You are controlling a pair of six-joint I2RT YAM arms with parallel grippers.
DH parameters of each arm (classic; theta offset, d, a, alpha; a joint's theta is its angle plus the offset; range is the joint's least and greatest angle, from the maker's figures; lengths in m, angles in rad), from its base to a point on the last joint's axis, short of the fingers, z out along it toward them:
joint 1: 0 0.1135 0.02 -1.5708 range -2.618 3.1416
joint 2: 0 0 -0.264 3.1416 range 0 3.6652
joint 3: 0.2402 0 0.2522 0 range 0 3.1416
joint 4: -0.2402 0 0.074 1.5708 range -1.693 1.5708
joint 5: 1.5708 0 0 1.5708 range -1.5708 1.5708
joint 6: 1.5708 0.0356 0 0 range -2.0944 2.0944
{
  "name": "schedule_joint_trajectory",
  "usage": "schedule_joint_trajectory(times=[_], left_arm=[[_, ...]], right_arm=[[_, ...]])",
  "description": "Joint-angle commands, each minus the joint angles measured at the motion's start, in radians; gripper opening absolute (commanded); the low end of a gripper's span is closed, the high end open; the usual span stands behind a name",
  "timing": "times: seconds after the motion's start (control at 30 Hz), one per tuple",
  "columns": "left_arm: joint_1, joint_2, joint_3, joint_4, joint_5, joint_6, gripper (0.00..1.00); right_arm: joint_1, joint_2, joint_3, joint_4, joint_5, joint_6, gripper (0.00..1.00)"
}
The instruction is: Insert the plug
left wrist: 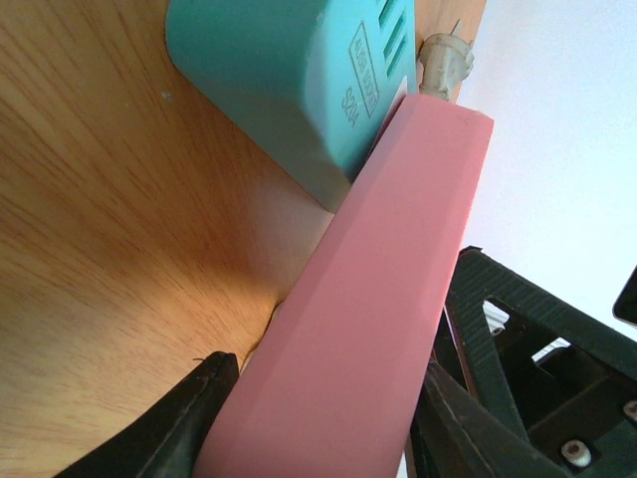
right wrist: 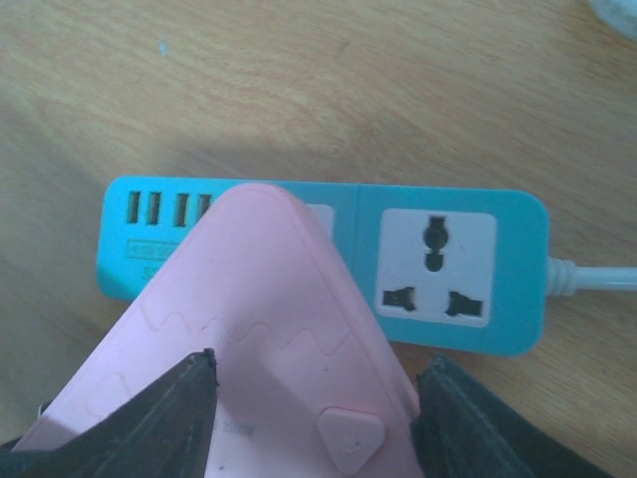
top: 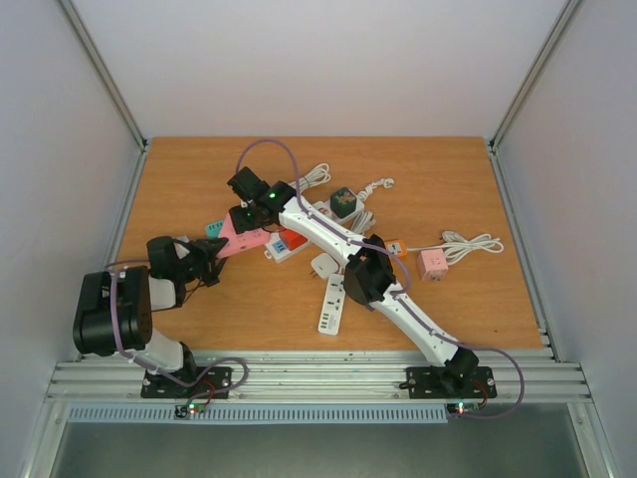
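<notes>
A pink power strip (top: 249,241) lies tilted across a teal power strip (top: 213,228) left of the table's middle. My left gripper (top: 209,261) is shut on the pink strip's near end; in the left wrist view its fingers (left wrist: 189,418) press both sides of the pink strip (left wrist: 388,279), with the teal strip (left wrist: 289,70) beyond. A beige plug-like piece (left wrist: 443,60) shows at the pink strip's far end. My right gripper (top: 244,214) is at the other end; in the right wrist view it (right wrist: 314,418) is opening around the pink strip (right wrist: 279,329) above the teal strip's socket (right wrist: 438,261).
A white power strip (top: 331,304) lies under the right arm. A white plug adapter (top: 323,265), a red-and-white strip (top: 284,244), a dark green adapter (top: 343,202), a pink cube socket (top: 433,263) with a white cable (top: 468,242) and a cable coil (top: 314,177) lie around.
</notes>
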Motion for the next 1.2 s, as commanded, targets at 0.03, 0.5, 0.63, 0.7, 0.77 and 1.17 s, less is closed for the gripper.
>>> schedule_joint_trajectory(times=[0.03, 0.5, 0.63, 0.7, 0.77, 1.17], left_arm=[[0.009, 0.026, 0.007, -0.297, -0.116, -0.051, 0.44], [0.010, -0.061, 0.136, -0.513, -0.117, 0.066, 0.62], [0.009, -0.125, 0.166, -0.612, -0.122, 0.108, 0.68], [0.009, -0.174, 0.194, -0.710, -0.141, 0.145, 0.71], [0.010, -0.229, 0.226, -0.818, -0.170, 0.189, 0.73], [-0.001, -0.345, 0.477, -1.148, -0.282, 0.605, 0.68]], right_arm=[[0.025, -0.038, -0.019, -0.085, -0.086, -0.022, 0.64], [0.018, -0.450, -0.200, -0.093, -0.017, -0.119, 0.86], [0.017, -0.621, -0.439, 0.002, 0.000, -0.119, 0.86], [0.017, -0.710, -0.570, 0.065, 0.000, -0.113, 0.87], [0.016, -0.795, -0.691, 0.125, -0.005, -0.101, 0.87], [0.016, -1.206, -1.261, 0.369, 0.019, -0.023, 0.87]])
